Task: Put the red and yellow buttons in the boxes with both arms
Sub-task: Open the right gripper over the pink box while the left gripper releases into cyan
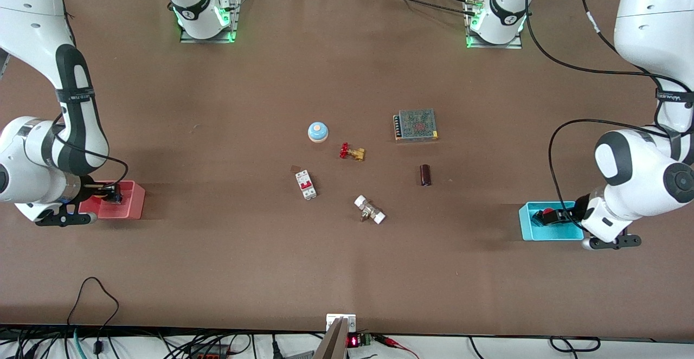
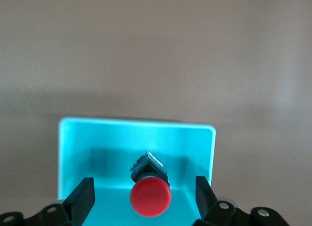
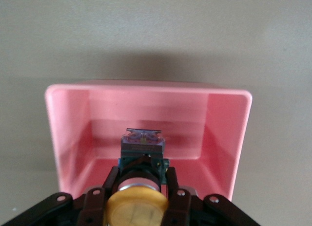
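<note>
The red button (image 2: 150, 197) lies in the cyan box (image 2: 136, 138), its red cap toward the camera. My left gripper (image 2: 145, 199) is open, its fingers wide on either side of the button and not touching it. In the front view the left gripper (image 1: 553, 217) is in the cyan box (image 1: 528, 230) at the left arm's end of the table, with the red button (image 1: 548, 211) by it. My right gripper (image 3: 141, 187) is shut on the yellow button (image 3: 138, 206) and holds it inside the pink-red box (image 3: 146, 114). In the front view the right gripper (image 1: 111, 193) is over the pink-red box (image 1: 133, 202).
In the middle of the table lie a light-blue dome (image 1: 318, 132), a brass valve with red handwheel (image 1: 352, 152), a white circuit breaker (image 1: 306, 184), a white-capped fitting (image 1: 370, 210), a dark cylinder (image 1: 425, 175) and a mesh-topped power supply (image 1: 416, 124).
</note>
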You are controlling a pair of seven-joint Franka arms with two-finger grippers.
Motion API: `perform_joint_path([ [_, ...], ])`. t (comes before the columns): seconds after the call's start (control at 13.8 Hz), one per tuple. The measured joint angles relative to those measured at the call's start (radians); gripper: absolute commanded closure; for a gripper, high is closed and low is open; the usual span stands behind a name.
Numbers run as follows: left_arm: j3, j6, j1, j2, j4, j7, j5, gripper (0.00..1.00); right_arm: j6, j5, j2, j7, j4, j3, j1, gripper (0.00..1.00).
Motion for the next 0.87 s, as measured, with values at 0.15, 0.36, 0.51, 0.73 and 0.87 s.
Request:
perform_joint_path([
  [0.15,-0.002,-0.008,-0.004,-0.029,0.018,0.0,0.007,0.0,0.031,0.0,0.03,-0.011,0.016,0.0,-0.014,0.77],
  [0.36,-0.006,-0.079,-0.016,-0.107,0.026,0.0,0.01,0.0,0.057,0.01,0.057,-0.013,0.022,0.002,-0.019,0.77],
  [0.51,-0.008,-0.157,-0.019,-0.174,0.027,0.0,0.024,0.0,0.058,0.028,0.059,-0.013,0.027,0.006,-0.018,0.77],
  [0.73,-0.015,-0.271,-0.019,-0.275,0.028,-0.019,0.098,0.0,0.058,0.033,0.06,-0.017,0.029,0.011,-0.018,0.6],
  [0.87,-0.024,-0.33,-0.025,-0.339,0.029,-0.028,0.132,0.0,0.058,0.034,0.062,-0.021,0.029,0.011,-0.018,0.0],
])
